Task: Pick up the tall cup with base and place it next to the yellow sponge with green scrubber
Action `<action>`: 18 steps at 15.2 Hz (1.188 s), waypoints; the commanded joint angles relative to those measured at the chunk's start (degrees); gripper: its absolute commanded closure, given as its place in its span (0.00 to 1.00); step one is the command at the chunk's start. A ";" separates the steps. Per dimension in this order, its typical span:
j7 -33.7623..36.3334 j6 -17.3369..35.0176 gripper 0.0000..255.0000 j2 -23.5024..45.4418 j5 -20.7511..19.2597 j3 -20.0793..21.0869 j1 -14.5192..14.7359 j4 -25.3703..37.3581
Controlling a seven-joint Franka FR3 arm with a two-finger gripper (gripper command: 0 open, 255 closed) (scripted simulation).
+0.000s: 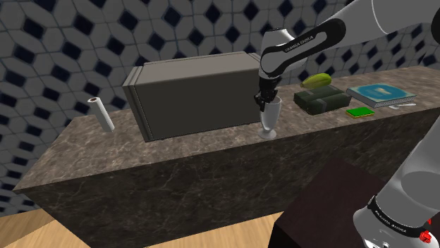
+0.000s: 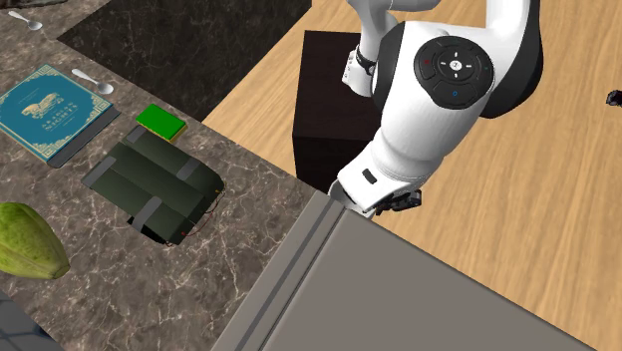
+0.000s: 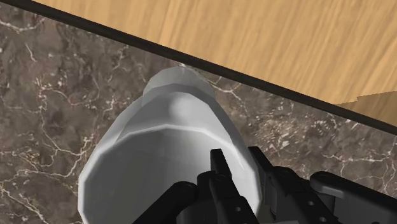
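The tall white cup [image 1: 270, 117] stands upright on its flared base on the dark marble counter [image 1: 176, 151], close to the front edge and just in front of the big grey box. My gripper [image 1: 266, 101] comes down onto its rim. In the wrist view the gripper [image 3: 238, 159] is shut on the cup's [image 3: 159, 146] wall, one finger inside the bowl and the other outside. The green-topped sponge [image 1: 359, 112] lies flat further toward the shoulder view's right, also seen as the sponge [image 2: 161, 122] beside a dark case.
A large grey box [image 1: 194, 95] stands behind the cup. A dark green case [image 1: 319, 100], a green fruit [image 1: 316, 80], a blue book [image 1: 379, 94] and a spoon [image 1: 403, 106] lie around the sponge. A white roll [image 1: 101, 114] lies at the far left.
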 commanded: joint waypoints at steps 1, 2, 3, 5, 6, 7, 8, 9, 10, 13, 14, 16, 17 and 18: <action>0.00 -0.01 1.00 0.01 0.00 0.00 0.00 -0.01; 0.00 -0.02 1.00 0.02 0.00 0.00 0.00 0.00; -0.01 -0.02 1.00 0.03 0.00 -0.01 -0.01 0.00; -0.01 -0.02 1.00 0.02 0.00 0.00 0.00 0.00; 0.00 0.00 1.00 0.02 0.00 0.00 0.00 -0.02; 0.00 -0.74 1.00 -0.31 -0.01 0.00 0.00 0.39; 0.01 -1.48 1.00 -0.63 -0.02 0.00 0.00 0.81; 0.01 -2.22 1.00 -0.93 -0.03 0.00 0.00 1.25; 0.01 -2.96 1.00 -1.20 -0.03 0.00 0.00 1.73; 0.02 -5.20 1.00 -1.99 -0.05 0.00 0.00 3.17; 0.02 -5.94 1.00 -2.23 -0.05 0.00 0.00 3.67; 0.03 -7.44 1.00 -2.68 -0.06 0.01 0.00 4.72; 0.03 -8.18 1.00 -2.89 -0.07 0.01 0.01 5.26; 0.03 -8.93 1.00 -3.08 -0.07 0.01 0.01 5.81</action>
